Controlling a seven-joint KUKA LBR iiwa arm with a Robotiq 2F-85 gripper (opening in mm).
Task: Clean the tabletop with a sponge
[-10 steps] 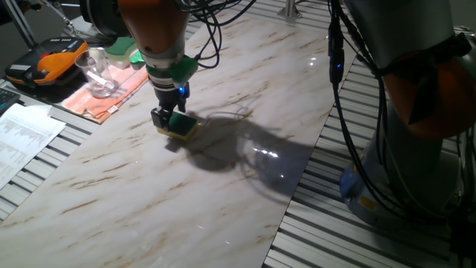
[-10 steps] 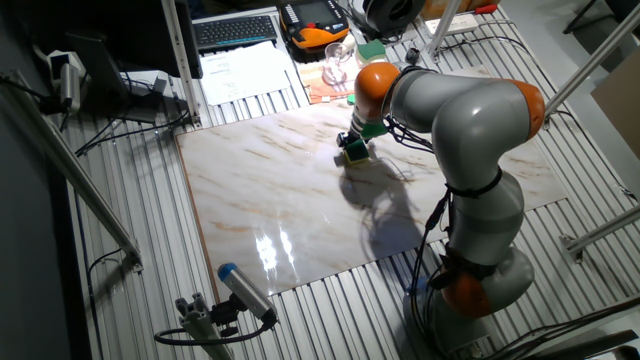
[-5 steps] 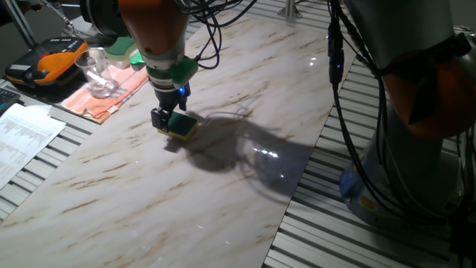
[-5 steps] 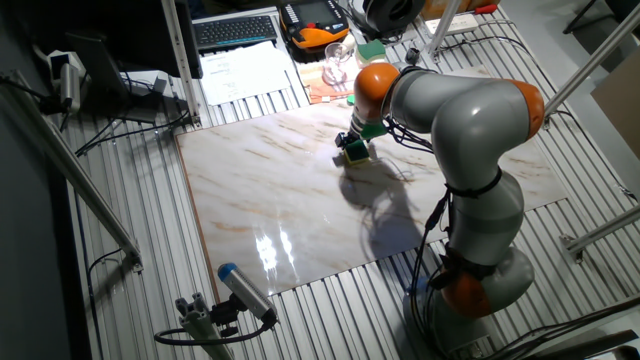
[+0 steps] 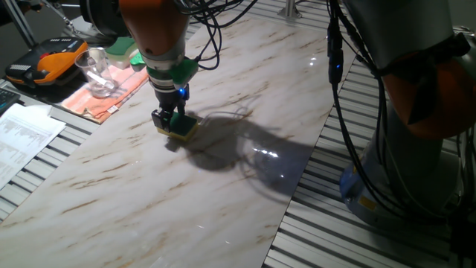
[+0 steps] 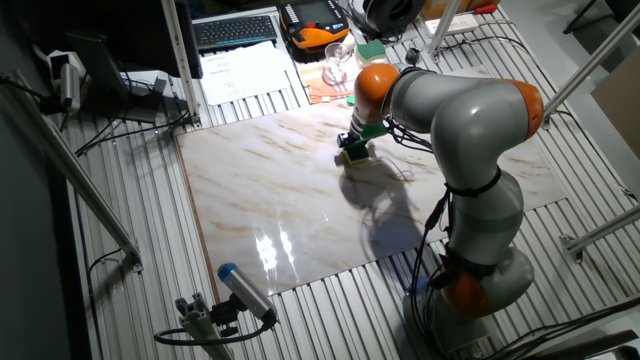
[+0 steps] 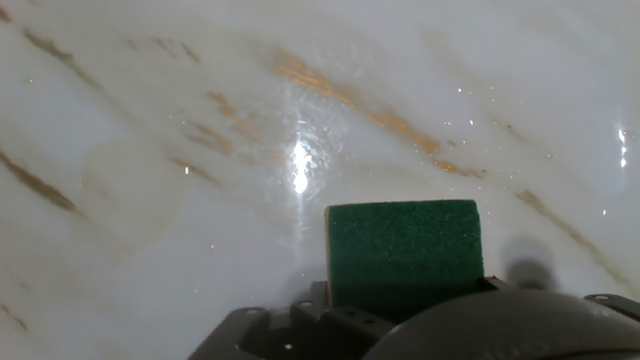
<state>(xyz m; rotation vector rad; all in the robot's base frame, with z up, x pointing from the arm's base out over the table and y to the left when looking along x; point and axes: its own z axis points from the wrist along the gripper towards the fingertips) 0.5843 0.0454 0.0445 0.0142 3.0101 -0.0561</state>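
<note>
I've got the gripper (image 5: 170,123) clamped on the sponge (image 5: 178,125), coarse green top up, flat on the glossy veined tabletop (image 5: 223,193), well inside its edges.

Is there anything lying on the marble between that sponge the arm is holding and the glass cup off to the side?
No, only bare tabletop lies between the sponge and the cup, then the orange cloth the cup stands on. One fixed view shows this.

No text, label, brand or number can be read in any view. The printed paper sheets (image 5: 22,138) at the edge of one fixed view — also seen beside the keyboard (image 6: 236,32) in the other fixed view — carry lines of print, but these are too small and blurred to make out.
</note>
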